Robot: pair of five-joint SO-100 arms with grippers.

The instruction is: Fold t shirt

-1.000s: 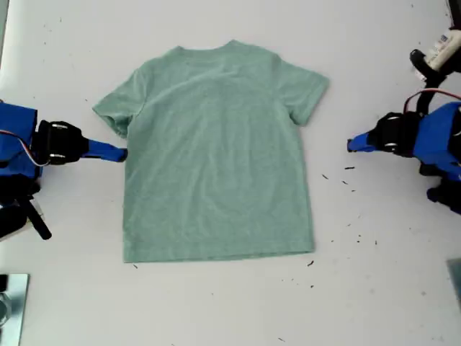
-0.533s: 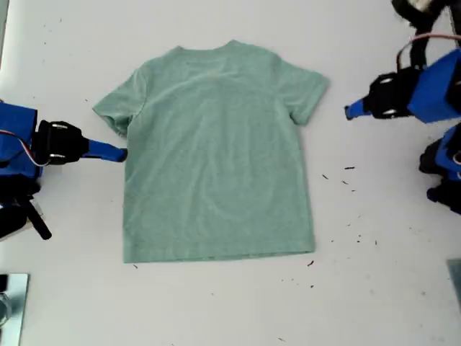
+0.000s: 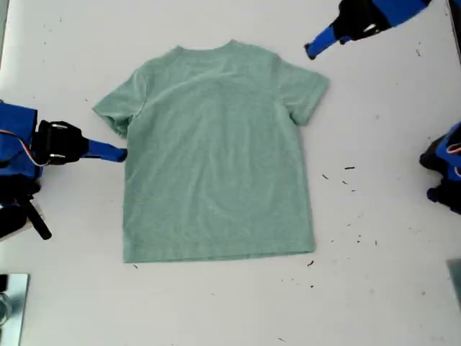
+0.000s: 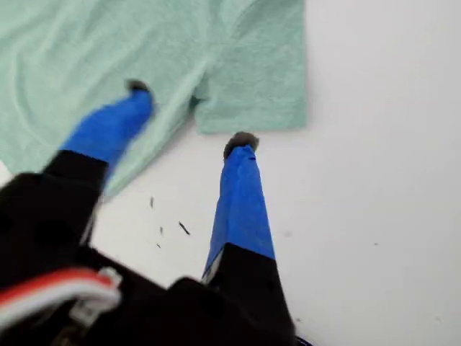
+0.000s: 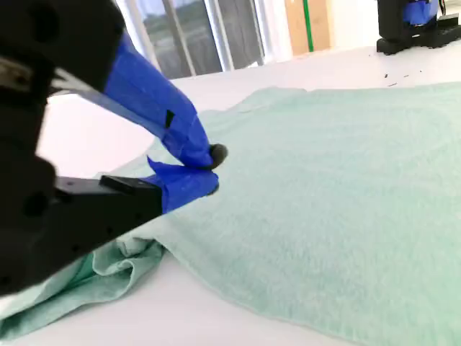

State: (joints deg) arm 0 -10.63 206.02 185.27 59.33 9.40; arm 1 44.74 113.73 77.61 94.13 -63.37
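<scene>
Sage-green heathered cloth t-shirt, short sleeves and round neck, lies spread flat in the middle of the white worktop in the exterior view, neck toward the top of that view. It hasn't shifted at all over the last second. What did change: my first hand, blue fingers on a black body, was low over the worktop at the exterior view's right a second ago and has swung up toward that view's top right, so its tips now sit above and just beside the sleeve on that side. My second hand hasn't budged, at the exterior view's left with its tip on the shirt's edge right under the other sleeve. Small dark specks dot the worktop to the exterior view's right of the shirt.

First wrist view: first hand is spread wide, holding nothing, one finger over the shirt body, the other over bare worktop just off the sleeve hem.

Second wrist view: second hand is nearly closed, tips pinching the shirt's edge, with cloth bunched underneath. Past the worktop you can see tall windows and a cardboard-brown panel.
</scene>
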